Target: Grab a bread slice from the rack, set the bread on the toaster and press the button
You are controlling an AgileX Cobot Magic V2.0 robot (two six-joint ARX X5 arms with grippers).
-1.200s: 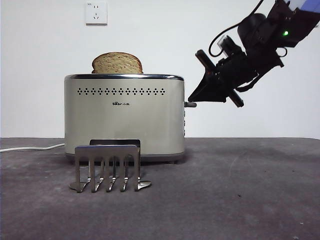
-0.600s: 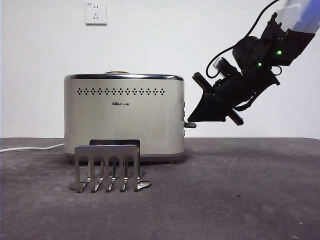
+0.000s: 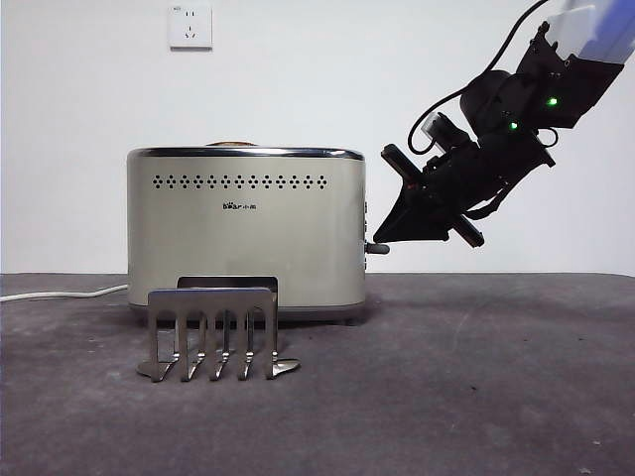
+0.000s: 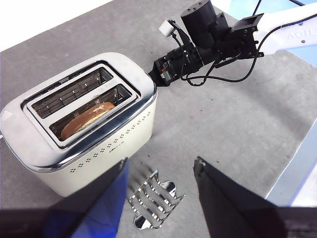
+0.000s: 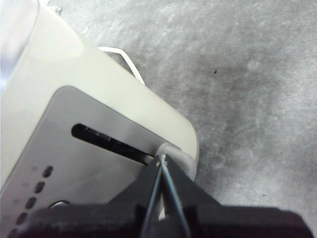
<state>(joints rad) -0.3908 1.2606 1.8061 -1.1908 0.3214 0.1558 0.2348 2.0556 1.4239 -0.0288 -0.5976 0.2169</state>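
The cream toaster [image 3: 243, 233] stands mid-table. The slice of bread [image 4: 89, 118] sits sunk in its nearer slot; in the front view only a brown sliver [image 3: 230, 145] shows above the chrome rim. The steel rack [image 3: 213, 332] stands empty in front of the toaster. The button [image 3: 377, 248] sticks out low on the toaster's right end. My right gripper [image 3: 381, 236] is shut, with its tip resting on top of the button [image 5: 174, 151]. My left gripper [image 4: 161, 161] is open and empty, high above the rack [image 4: 153, 201].
A white cord [image 3: 60, 294] runs off to the left from the toaster. A white wall socket [image 3: 190, 26] is on the wall behind. The right arm [image 3: 516, 109] slants down from the top right corner.
My right gripper has pushed the button down the toaster's end, and the bread has sunk from standing above the rim into the slot. Nothing has moved in the last half second.
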